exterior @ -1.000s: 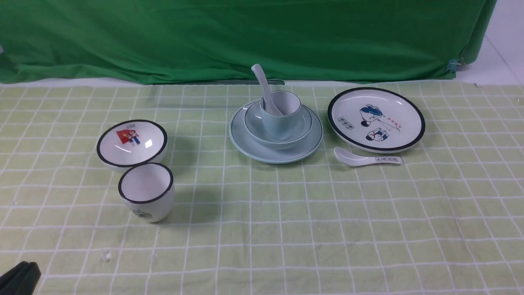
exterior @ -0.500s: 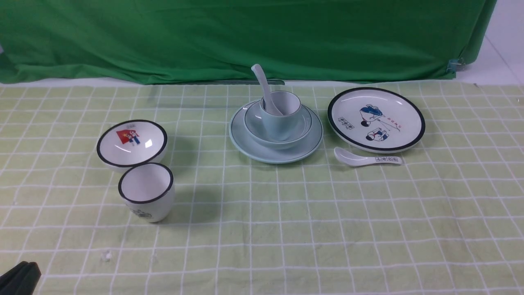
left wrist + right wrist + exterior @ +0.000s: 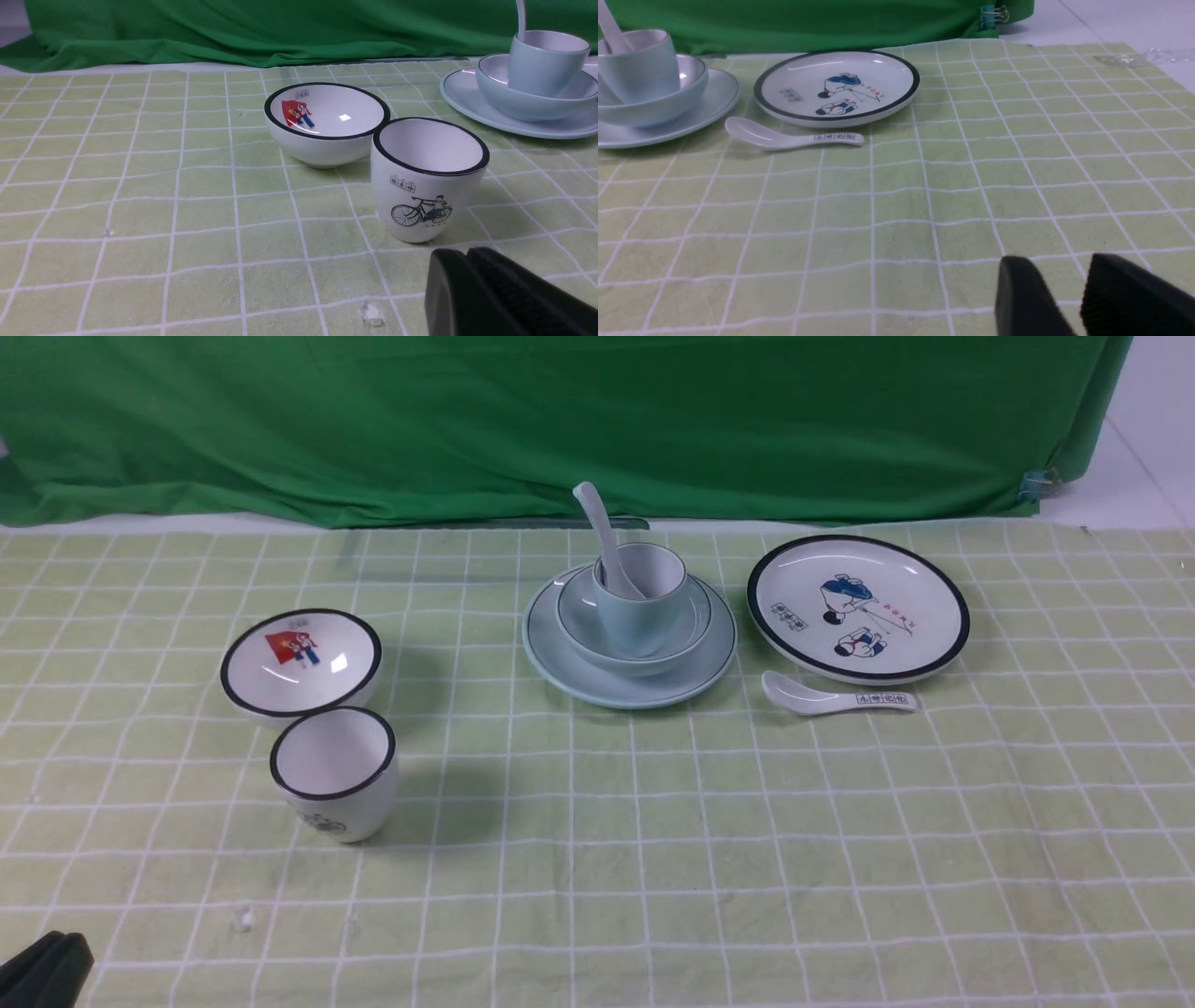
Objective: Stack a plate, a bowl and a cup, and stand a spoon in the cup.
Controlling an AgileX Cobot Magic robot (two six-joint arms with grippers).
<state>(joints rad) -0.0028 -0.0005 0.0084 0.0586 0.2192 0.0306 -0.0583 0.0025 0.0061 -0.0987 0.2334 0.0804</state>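
At the table's far middle lies the pale blue-green plate (image 3: 546, 663). The bowl (image 3: 597, 656) sits on it, and the cup (image 3: 638, 621) stands upright in the bowl. The spoon (image 3: 598, 532) stands in the cup, its handle leaning up and to the left. No gripper touches this stack. My left gripper (image 3: 51, 963) hovers at the near left corner, shut and empty, short of the white cup in the left wrist view (image 3: 467, 255). My right gripper (image 3: 1057, 267) shows only in its wrist view, open with nothing between its fingers, hovering over bare cloth.
A white black-rimmed bowl (image 3: 301, 658) and a white black-rimmed cup (image 3: 336, 775) stand at the left. A white picture plate (image 3: 857, 607) and a printed white spoon (image 3: 836, 696) lie right of the stack. A green backdrop (image 3: 560, 420) hangs along the far edge.
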